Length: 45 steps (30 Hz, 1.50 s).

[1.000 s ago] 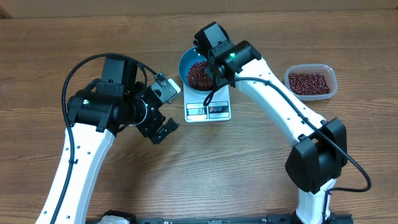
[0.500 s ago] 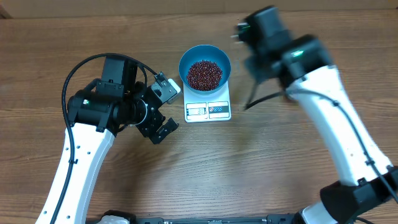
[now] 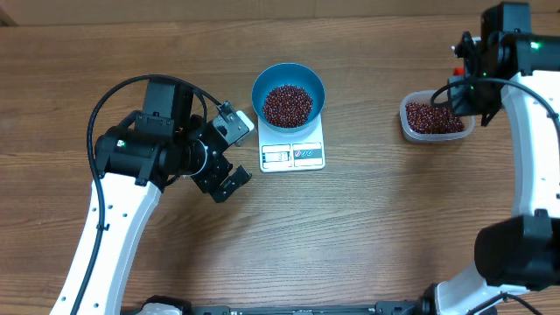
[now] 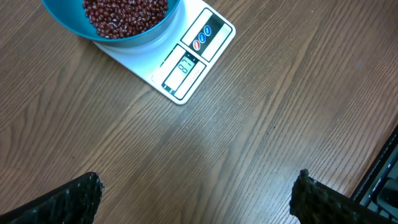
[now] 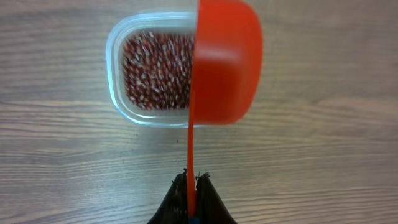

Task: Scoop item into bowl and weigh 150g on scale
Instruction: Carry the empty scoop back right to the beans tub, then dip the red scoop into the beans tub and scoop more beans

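Right gripper [image 5: 191,184], clamped on red scoop [image 5: 225,62] handle, has swung off the blue bowl [image 3: 262,84] back over the clear tub [image 5: 149,22], so another scoop looks due. Beans [image 3: 287,103] sit heaped in bowl on scale [image 3: 293,156]. Left gripper [image 4: 196,202] jaws wide apart, idle by scale

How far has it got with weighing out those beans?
Done: the blue bowl sits on the scale with a heap of beans in it. In hand: the right gripper holds a red scoop over the clear tub. Left: probably more scoops; the display is readable.
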Tool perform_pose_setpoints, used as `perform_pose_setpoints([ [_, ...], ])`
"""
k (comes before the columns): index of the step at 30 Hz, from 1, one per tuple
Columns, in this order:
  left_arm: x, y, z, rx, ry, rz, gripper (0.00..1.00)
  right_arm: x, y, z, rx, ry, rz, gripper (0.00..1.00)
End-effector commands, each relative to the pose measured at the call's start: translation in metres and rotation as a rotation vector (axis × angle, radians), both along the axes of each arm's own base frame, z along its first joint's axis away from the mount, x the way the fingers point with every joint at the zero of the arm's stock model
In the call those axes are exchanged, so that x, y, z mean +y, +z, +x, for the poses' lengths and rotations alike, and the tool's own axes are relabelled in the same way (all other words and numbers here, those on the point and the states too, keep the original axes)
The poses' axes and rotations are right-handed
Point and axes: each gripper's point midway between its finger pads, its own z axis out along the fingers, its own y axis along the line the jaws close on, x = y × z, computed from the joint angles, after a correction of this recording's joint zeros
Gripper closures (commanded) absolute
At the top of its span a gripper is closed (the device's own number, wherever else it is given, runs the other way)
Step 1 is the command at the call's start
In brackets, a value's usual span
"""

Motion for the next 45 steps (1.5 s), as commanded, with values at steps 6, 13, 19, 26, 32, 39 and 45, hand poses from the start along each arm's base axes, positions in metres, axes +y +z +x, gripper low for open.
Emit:
perform_pose_setpoints([
  [6,0.002,0.004,-0.001,-0.008,0.02,-0.008,0.0,-0.001,-0.074,-0.001,0.11,0.013,0.039,0.96],
  [13,0.002,0.004,-0.001,-0.008,0.02,-0.008,0.0,-0.006,-0.104,0.002,0.149,0.006,0.019,0.96],
  [19,0.002,0.004,-0.001,-0.008,0.02,-0.008,0.0,0.006,-0.127,0.004,0.194,0.018,0.085,0.96],
  [26,0.002,0.004,-0.001,-0.008,0.02,-0.008,0.0,0.048,-0.123,0.0,0.193,0.106,0.324,0.96],
  [32,0.002,0.004,-0.001,-0.008,0.02,-0.008,0.0,0.058,-0.118,-0.001,0.179,0.092,0.447,0.96],
  [39,0.002,0.004,-0.001,-0.008,0.02,-0.008,0.0,0.048,-0.11,0.003,0.138,-0.004,0.575,0.96],
  [45,0.002,0.004,-0.001,-0.008,0.02,-0.008,0.0,0.021,-0.107,0.004,0.098,-0.106,0.636,0.96],
])
